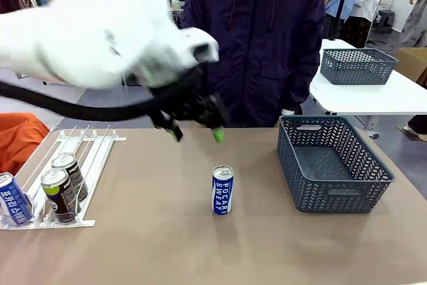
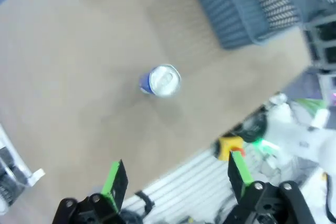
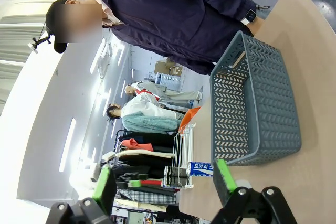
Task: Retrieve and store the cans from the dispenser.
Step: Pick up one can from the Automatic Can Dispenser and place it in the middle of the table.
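Pocari can (image 1: pixel 222 190) upright, below left gripper (image 1: pixel 196 135), well apart

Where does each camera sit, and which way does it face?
Front: fixed between the arms, facing the person across the table; left end effector open above it.
Left wrist: looks down on the Pocari can; own green fingers below.
Right wrist: rolled sideways, facing basket and person; right end effector open.
Shared: all show the basket.

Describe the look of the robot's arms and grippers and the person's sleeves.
The left arm is white, blurred, with a thick black cable running beneath. The left gripper and right gripper are black with bright green finger pads. The person's sleeves are dark navy jacket fabric.
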You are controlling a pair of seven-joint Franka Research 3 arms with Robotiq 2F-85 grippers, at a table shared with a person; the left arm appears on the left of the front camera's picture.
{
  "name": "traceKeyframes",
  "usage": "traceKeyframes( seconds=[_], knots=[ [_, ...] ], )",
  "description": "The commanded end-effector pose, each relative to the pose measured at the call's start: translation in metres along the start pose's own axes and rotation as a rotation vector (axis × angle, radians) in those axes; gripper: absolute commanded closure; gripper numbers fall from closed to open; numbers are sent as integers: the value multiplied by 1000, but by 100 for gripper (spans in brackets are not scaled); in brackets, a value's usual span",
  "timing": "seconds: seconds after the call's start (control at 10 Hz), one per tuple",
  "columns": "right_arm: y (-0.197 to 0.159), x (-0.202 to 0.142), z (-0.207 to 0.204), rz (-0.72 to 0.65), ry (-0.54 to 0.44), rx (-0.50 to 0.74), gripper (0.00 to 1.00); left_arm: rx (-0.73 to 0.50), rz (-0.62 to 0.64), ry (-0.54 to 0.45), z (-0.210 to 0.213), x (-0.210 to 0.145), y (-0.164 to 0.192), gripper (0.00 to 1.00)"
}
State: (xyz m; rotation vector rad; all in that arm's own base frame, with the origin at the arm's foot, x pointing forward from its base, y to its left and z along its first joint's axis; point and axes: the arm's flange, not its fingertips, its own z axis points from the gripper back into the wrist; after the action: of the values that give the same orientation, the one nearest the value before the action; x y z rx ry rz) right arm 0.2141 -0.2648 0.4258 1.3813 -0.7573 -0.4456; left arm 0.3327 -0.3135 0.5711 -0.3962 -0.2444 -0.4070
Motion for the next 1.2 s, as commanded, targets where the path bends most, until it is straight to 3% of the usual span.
traceKeyframes(
  seconds=[0.0,0.3,0.4,0.5,0.7,0.9,1.0,1.1],
  knots=[
    [6,3,0,-5,-1,9,0,-147,67,-4,63,-30,98,0],
    [6,3,0,-5,-1,9,0,-318,279,-162,142,-92,247,0],
    [6,3,0,-5,-1,9,0,-414,287,-179,154,-113,283,0],
    [6,3,0,-5,-1,9,0,-588,262,-197,163,-143,343,0],
    [6,3,0,-5,-1,9,0,-858,352,-270,144,-189,421,0],
    [6,3,0,-5,-1,9,0,-1022,467,-336,114,-222,465,0],
    [6,3,0,-5,-1,9,0,-962,520,-309,111,-226,468,0],
    [6,3,0,-5,-1,9,0,-935,421,-358,126,-237,449,0]
  ],
)
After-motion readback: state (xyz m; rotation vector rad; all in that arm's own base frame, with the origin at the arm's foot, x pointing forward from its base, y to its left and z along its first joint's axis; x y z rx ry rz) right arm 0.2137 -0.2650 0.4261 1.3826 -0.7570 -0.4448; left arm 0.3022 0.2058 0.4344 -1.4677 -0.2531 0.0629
